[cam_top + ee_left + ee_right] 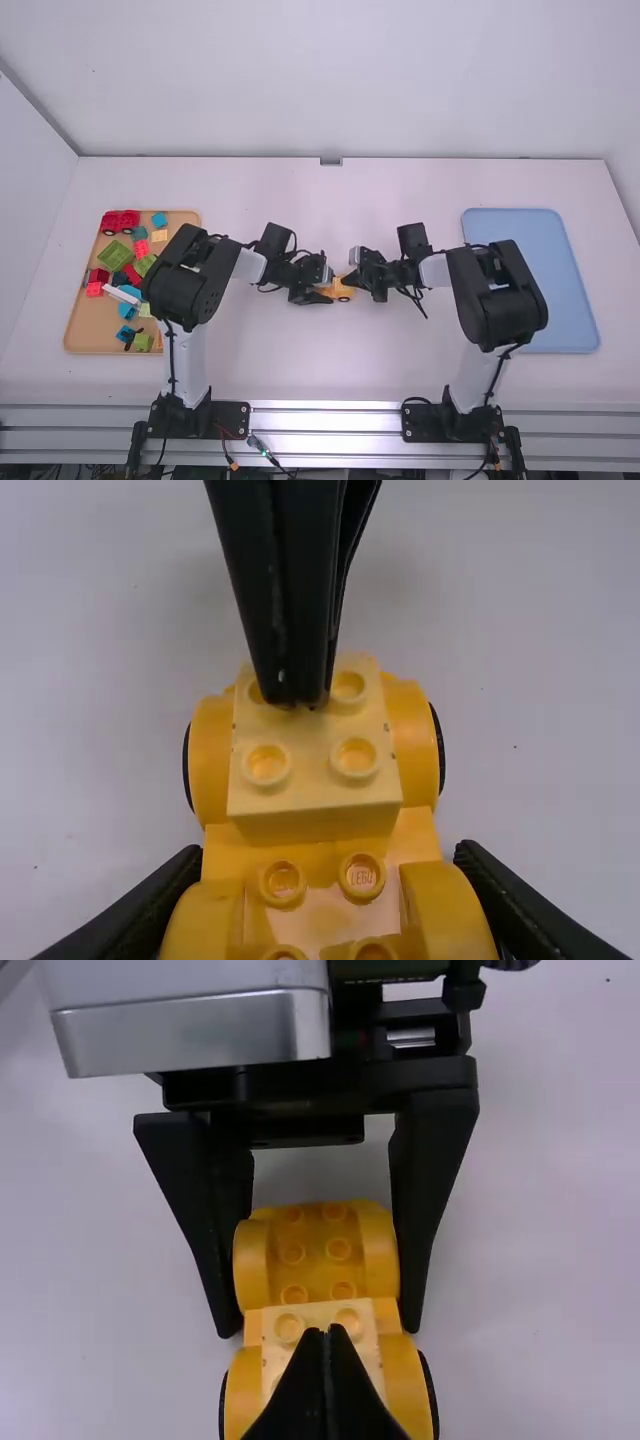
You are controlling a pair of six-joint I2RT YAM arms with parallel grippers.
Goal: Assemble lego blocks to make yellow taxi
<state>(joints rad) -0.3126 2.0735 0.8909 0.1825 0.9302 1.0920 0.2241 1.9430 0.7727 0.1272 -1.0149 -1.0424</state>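
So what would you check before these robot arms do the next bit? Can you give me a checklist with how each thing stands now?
1. Left gripper has hold of the orange-yellow car base: ok, one finger against each side.
2. Pale yellow block sits on the base: ok, it is lined up lengthwise.
3. Block pressed all the way down: cannot tell.
4. Right gripper shut: ok, its two fingers are together.
5. Right gripper well clear of the block: not ok, its tips are down at the studs.
6. Spare blocks on hand: ok, several lie on the tan tray.
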